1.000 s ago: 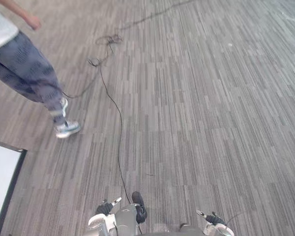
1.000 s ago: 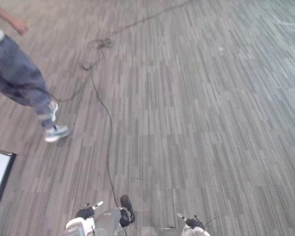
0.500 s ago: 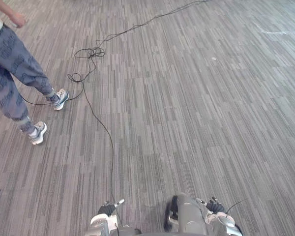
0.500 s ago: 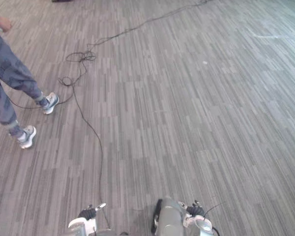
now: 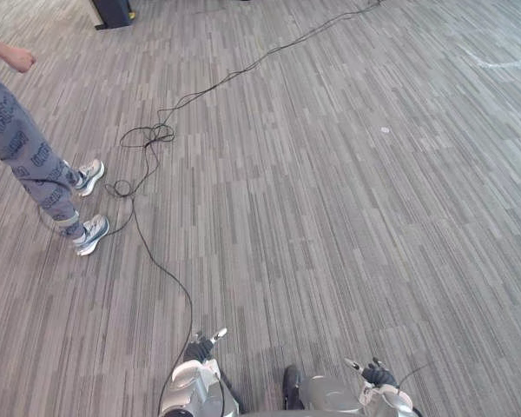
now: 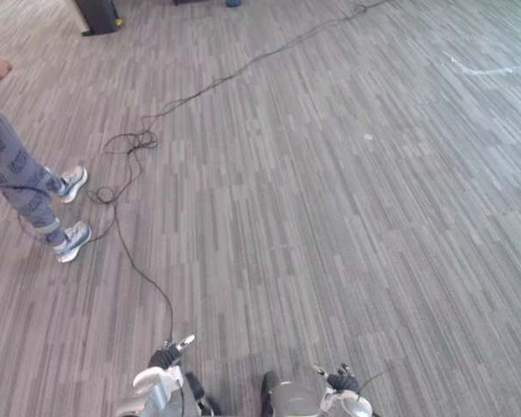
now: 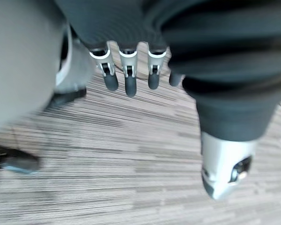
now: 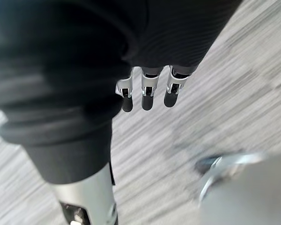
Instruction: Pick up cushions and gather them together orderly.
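Biggest thing here is the grey striped carpet, it pretty much runs edge to edge in the head views. Over on the robot's left there's a person in patterned blue-grey trousers standing on it, one bare hand loosely closed out at their side. They've got pale sneakers on, one shoe nearer the robot and the other shoe just behind it. At the far left corner sits a dark boxy base of something, can't tell what it is.

Then the robot's own hands. The left hand hangs low over the carpet, fingers straight-ish and relaxed, thumb held apart, nothing in its grasp. The right hand looks the same: fingers loose and hanging, thumb off to one side, holding nothing, just carpet past it.

As for the cushions, honestly can't tell where they are from these shots.

Small stuff: a thin white streak on the carpet far right, and a tiny white speck nearer the middle.
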